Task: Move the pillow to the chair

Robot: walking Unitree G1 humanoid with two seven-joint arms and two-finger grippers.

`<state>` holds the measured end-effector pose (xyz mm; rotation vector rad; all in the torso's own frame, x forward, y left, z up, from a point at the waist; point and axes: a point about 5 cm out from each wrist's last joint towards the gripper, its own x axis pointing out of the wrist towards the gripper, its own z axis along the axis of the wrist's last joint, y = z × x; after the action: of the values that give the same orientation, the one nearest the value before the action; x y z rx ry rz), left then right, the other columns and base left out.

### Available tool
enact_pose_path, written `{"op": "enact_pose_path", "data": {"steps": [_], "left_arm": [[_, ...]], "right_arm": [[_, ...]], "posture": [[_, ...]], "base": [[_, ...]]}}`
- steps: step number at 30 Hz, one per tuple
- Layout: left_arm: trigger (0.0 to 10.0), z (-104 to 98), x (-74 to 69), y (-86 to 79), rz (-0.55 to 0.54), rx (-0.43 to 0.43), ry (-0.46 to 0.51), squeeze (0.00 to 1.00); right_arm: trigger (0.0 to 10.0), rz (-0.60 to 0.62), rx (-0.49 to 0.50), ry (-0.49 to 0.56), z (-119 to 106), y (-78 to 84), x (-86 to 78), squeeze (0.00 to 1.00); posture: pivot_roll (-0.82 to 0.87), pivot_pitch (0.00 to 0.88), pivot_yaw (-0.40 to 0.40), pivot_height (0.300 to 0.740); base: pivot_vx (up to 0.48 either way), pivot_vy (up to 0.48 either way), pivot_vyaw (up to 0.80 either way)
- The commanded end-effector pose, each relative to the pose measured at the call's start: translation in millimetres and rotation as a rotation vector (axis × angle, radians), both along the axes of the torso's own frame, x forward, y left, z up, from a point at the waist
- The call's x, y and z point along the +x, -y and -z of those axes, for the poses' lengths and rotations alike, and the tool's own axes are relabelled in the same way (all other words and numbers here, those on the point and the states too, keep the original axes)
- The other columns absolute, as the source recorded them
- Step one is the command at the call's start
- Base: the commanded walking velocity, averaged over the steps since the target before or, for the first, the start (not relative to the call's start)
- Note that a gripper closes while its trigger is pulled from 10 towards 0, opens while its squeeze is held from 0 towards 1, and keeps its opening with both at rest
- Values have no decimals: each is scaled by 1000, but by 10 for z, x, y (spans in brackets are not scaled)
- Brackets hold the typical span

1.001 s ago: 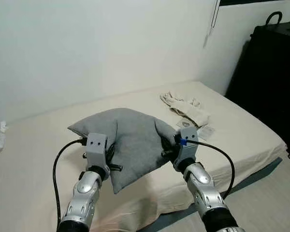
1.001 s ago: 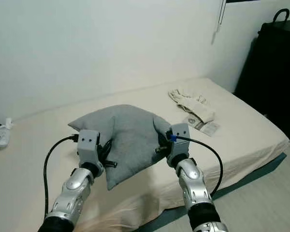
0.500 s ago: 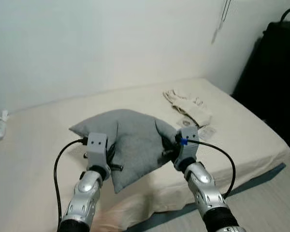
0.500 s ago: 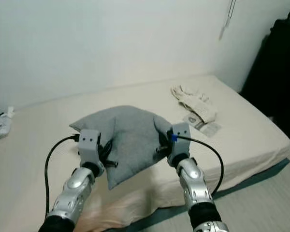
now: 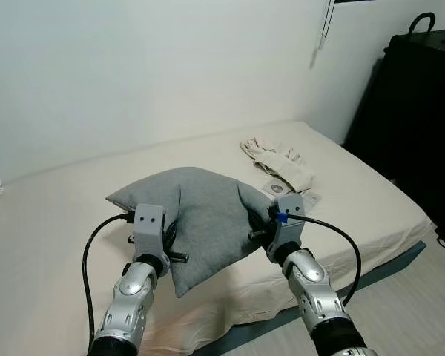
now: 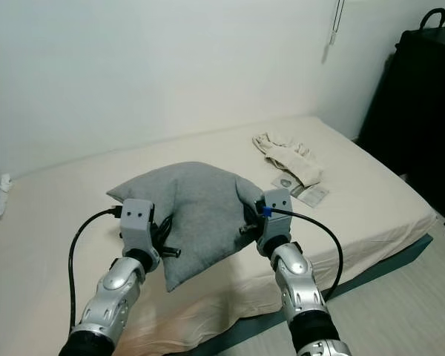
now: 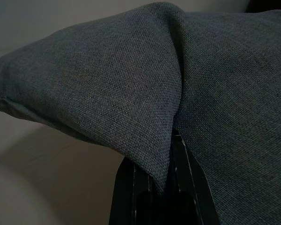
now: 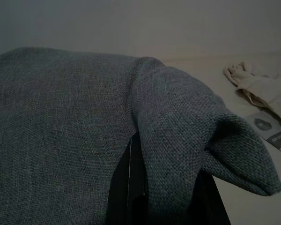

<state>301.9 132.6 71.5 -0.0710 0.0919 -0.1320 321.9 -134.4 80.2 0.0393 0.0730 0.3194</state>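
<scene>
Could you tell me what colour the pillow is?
The pillow is plain grey, clearest in the left eye view.

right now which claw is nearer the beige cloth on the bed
Right. The right claw grips the pillow on the side facing the beige cloth; the left claw grips the far side.

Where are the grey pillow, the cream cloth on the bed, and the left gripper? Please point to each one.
grey pillow (image 5: 204,211): left eye view, middle of its top face.
cream cloth (image 5: 278,163): left eye view, centre of the crumpled heap.
left gripper (image 5: 165,239): left eye view, fingers pinching the pillow's edge.
</scene>
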Motion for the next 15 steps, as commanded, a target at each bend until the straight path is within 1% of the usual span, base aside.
{"op": "enact_pose_path", "data": {"steps": [1, 5, 11, 15], "left_arm": [[10000, -50, 33, -144, -61, 23, 20, 0], [10000, -23, 34, -136, -58, 37, -3, 0], [10000, -24, 34, -145, -62, 40, 4, 0], [10000, -38, 25, -140, -57, 26, 18, 0]], "right_arm": [[10000, 22, 6, 5, 9, 52, -9, 0], [10000, 23, 5, 2, 20, 55, -19, 0], [10000, 22, 4, 1, 29, 47, -27, 0], [10000, 20, 3, 1, 28, 46, -28, 0]], "posture": [[-7, 35, 4, 740], [-7, 36, 4, 740], [-9, 36, 5, 740], [-11, 36, 2, 740]], "base": [[0, 0, 0], [0, 0, 0], [0, 446, 0], [0, 0, 0]]}}
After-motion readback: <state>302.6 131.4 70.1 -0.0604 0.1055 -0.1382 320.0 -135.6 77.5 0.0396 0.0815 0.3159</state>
